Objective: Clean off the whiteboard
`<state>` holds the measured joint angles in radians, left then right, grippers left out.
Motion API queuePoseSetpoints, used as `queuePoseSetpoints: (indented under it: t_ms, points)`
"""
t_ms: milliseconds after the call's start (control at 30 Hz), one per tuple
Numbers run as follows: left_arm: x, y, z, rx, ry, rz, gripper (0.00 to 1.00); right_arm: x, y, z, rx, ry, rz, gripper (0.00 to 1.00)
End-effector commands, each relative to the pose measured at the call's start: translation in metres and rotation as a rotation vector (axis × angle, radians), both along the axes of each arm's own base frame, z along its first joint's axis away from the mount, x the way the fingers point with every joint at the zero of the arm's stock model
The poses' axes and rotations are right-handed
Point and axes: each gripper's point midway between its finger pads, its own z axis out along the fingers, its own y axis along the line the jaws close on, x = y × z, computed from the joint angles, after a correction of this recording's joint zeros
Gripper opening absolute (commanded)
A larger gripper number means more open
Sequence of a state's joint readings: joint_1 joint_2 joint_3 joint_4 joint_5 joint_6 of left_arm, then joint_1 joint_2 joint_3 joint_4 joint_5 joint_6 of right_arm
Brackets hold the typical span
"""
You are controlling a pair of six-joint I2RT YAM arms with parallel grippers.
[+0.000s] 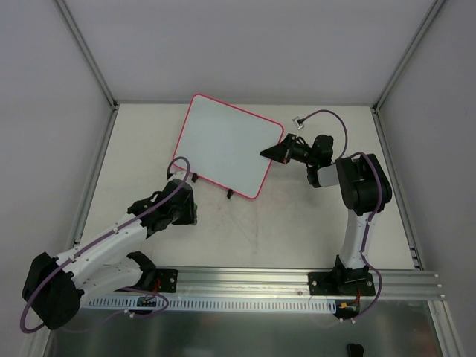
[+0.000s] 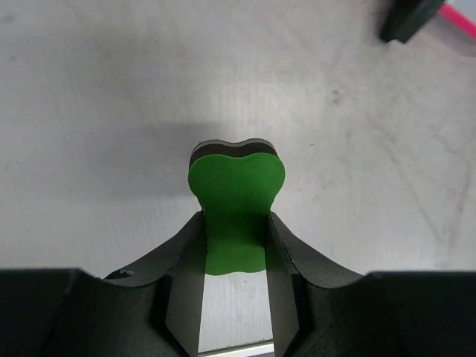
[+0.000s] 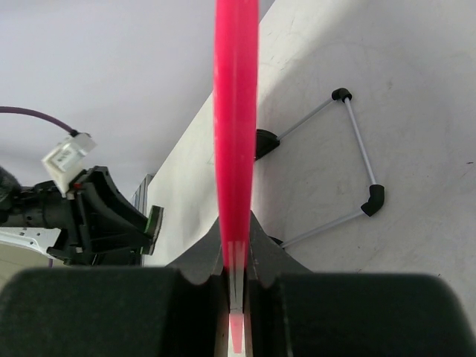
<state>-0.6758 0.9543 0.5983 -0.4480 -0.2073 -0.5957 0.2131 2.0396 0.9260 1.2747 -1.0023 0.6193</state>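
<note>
Top view: the left gripper (image 1: 184, 207) covers its own tips, so what it holds is hidden there. The whiteboard (image 1: 227, 145) sits mid-table toward the back, skewed, its face plain white.

Left wrist view: fingers narrow, pinching the waist of a green eraser (image 2: 236, 186), whose rear lobe is visible between them. A black clip foot (image 2: 407, 18) is cut off at the frame corner.

Right wrist view: the right gripper (image 3: 236, 249) is nearly closed, clamped on the board's pink right edge, seen edge-on and blurred. The print on the left gripper's white camera is unreadable.
</note>
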Motion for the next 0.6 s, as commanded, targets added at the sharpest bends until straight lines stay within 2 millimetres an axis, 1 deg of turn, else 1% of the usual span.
queuePoseSetpoints:
  t_ms: [0,33,133,167,200,267,300,400,467,567]
  points:
    - [-0.021,0.024,-0.029,0.036,0.143,0.085,0.0,-0.009,0.005,0.054,0.048,-0.332,0.041,0.0]
    - [-0.02,0.03,-0.031,0.028,0.158,0.122,0.0,-0.01,0.005,0.054,0.048,-0.332,0.041,0.0]
    - [-0.019,0.031,-0.033,0.02,0.176,0.131,0.0,-0.009,0.005,0.055,0.048,-0.335,0.039,0.0]
    - [-0.018,0.032,-0.034,0.021,0.185,0.141,0.12,-0.01,0.004,0.054,0.048,-0.334,0.039,0.01]
    - [-0.019,0.033,-0.036,0.022,0.195,0.145,0.17,-0.01,0.004,0.054,0.047,-0.334,0.039,0.0]
    - [-0.02,0.034,-0.042,0.035,0.223,0.149,0.22,-0.01,0.004,0.054,0.047,-0.335,0.039,0.0]
    - [-0.019,0.033,-0.043,0.037,0.228,0.148,0.27,-0.01,0.004,0.054,0.048,-0.335,0.038,0.0]
    - [-0.018,0.03,-0.054,0.046,0.249,0.129,0.32,-0.01,0.003,0.054,0.047,-0.335,0.035,0.0]
    - [-0.02,0.028,-0.062,0.053,0.285,0.116,0.31,-0.011,0.003,0.055,0.045,-0.341,0.032,0.0]
    - [-0.019,0.025,-0.066,0.048,0.296,0.109,0.32,-0.011,0.003,0.054,0.044,-0.339,0.031,0.01]
